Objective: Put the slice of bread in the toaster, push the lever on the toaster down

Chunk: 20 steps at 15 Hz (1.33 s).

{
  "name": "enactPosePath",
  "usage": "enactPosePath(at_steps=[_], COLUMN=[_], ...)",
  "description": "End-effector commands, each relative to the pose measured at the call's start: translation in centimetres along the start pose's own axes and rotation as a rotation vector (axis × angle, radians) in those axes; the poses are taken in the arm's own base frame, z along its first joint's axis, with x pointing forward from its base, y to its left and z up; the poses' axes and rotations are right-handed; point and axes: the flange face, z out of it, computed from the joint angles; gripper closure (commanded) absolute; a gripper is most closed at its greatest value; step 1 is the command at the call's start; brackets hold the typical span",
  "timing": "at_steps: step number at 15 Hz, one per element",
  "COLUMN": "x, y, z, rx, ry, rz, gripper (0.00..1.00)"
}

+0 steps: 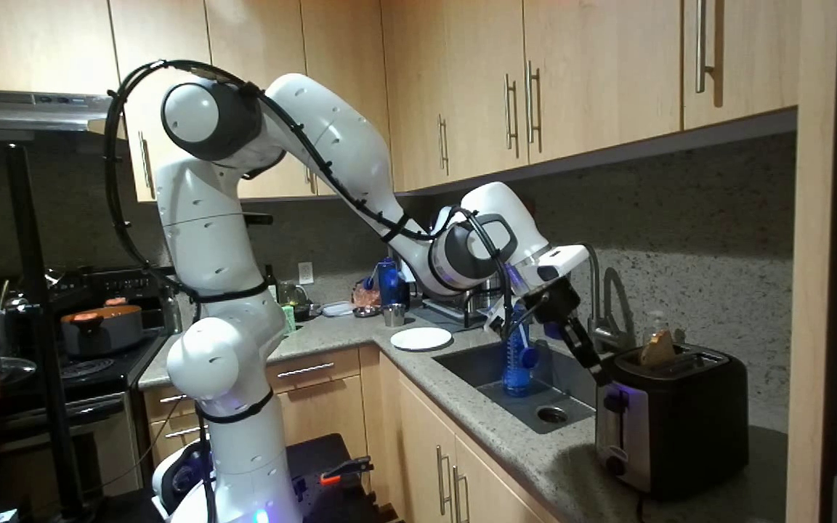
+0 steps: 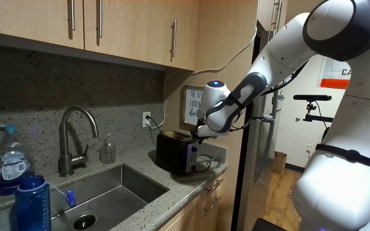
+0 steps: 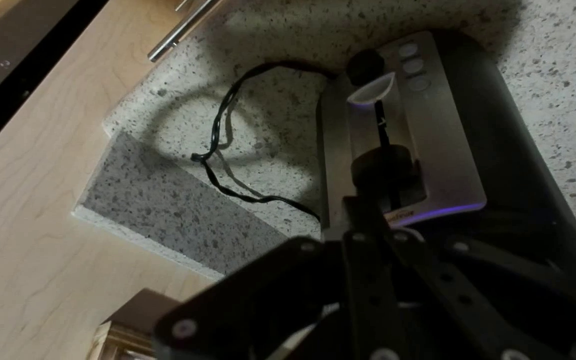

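Observation:
The black-and-metal toaster (image 1: 705,428) stands on the counter beside the sink, seen in all views. The slice of bread (image 1: 658,350) pokes up out of a slot in its top; only the bread's upper part shows, also as a tan edge (image 2: 169,133) in an exterior view. On the toaster's front panel, the dark lever (image 3: 384,165) sits high in its track. My gripper (image 1: 599,372) points down at the upper front edge, just above the lever. Its fingers are pressed together with nothing between them. Whether the tips touch the lever, I cannot tell.
A sink (image 2: 120,195) with a faucet (image 2: 64,141) lies beside the toaster, with a blue bottle (image 1: 516,363) in that area. A black cord (image 3: 218,115) loops on the counter near the side panel. A framed sign (image 2: 193,104) hangs close behind the wrist.

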Motion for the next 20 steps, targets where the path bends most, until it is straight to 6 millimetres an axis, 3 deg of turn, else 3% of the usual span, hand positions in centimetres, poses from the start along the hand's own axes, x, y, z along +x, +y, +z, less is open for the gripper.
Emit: enactPosePath(at_steps=[1, 11, 20], x=[0.1, -0.1, 0.3], y=[-0.1, -0.9, -2.4], z=[-0.3, 1.2, 3.9], rx=[0.004, 0.028, 0.027], ry=[0.026, 0.046, 0.019], rz=[-0.018, -0.037, -0.05], gripper=[1.0, 1.0, 1.0])
